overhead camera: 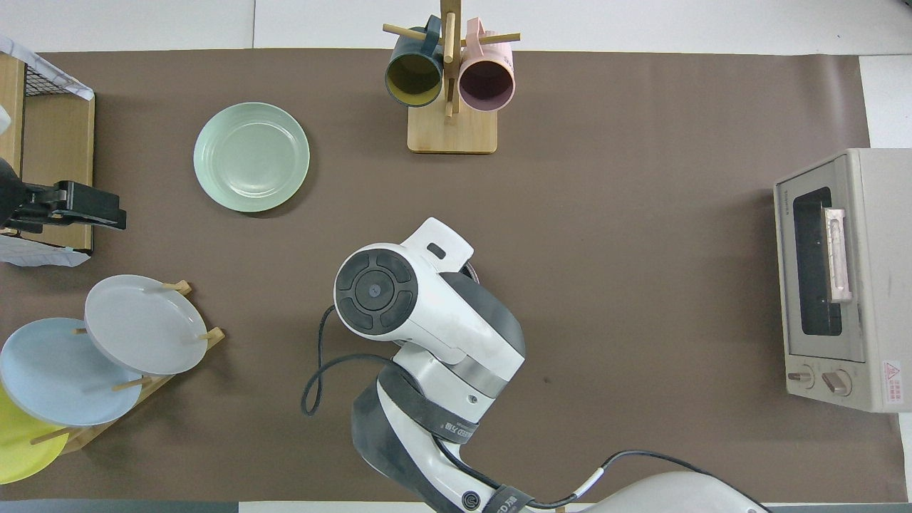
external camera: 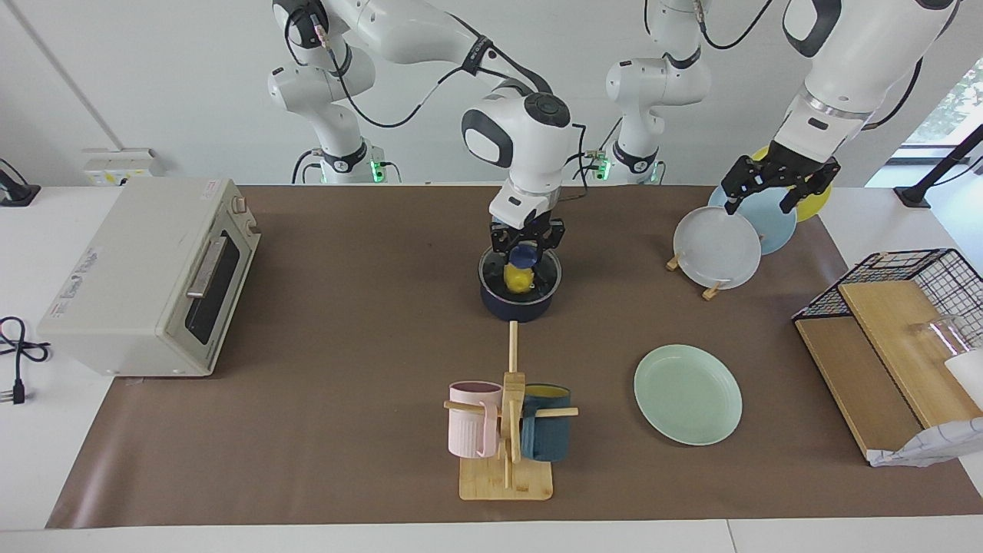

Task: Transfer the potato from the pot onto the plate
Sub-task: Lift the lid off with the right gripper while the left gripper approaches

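The right gripper [external camera: 525, 247] is above the pot [external camera: 520, 301], its jaws narrowed around a small round blue thing above the potato [external camera: 519, 279] sitting inside. The plate [external camera: 687, 394] is lying empty. The left gripper [external camera: 776, 188] is waiting, jaws spread (gripping nothing), over the racked plates [external camera: 718, 247].

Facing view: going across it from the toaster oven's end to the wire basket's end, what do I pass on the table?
Toaster oven → pink mug on the mug tree → pot holding the potato, right tool above it → mint-green plate → wire basket.
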Controlling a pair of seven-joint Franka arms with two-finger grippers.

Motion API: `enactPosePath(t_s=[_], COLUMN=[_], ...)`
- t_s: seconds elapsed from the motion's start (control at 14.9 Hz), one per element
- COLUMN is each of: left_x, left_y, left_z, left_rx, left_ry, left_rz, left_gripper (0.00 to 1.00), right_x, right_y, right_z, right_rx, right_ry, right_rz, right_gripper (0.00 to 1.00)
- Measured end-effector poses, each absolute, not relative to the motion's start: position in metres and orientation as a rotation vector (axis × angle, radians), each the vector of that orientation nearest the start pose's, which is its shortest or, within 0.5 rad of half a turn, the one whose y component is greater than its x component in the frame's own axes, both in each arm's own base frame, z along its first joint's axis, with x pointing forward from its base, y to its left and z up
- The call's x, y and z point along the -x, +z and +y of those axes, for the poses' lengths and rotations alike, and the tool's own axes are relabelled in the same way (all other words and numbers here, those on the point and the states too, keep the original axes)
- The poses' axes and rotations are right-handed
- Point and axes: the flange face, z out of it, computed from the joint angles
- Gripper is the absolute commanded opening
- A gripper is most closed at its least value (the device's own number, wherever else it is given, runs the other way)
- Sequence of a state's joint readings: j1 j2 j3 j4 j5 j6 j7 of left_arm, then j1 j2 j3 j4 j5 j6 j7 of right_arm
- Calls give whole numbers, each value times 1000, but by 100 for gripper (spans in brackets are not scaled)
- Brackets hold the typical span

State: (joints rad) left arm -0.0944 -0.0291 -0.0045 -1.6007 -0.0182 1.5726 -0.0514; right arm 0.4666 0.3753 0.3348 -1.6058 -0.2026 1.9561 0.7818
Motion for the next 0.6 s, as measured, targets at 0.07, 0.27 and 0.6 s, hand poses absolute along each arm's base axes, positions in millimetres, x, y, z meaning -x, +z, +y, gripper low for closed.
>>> enactPosePath(t_s=[0.07,0.27,0.6], left_x=[-543,-542,-537], left_y=[627,627,624], left_z=[-56,-60,-108], left_rx=[3159,3158,3161], left_ry=[-1,-1,-27], left_rz=[75,86,87], left_gripper=[100,100,100], right_x=[-493,-526,-598], right_y=[435,476,478], right_z=[443,399,271], right_rx=[3193,3201,3214], right_ry=[-78,-98,-49], right_rz=[-114,-143,-207], right_gripper=[27,27,27])
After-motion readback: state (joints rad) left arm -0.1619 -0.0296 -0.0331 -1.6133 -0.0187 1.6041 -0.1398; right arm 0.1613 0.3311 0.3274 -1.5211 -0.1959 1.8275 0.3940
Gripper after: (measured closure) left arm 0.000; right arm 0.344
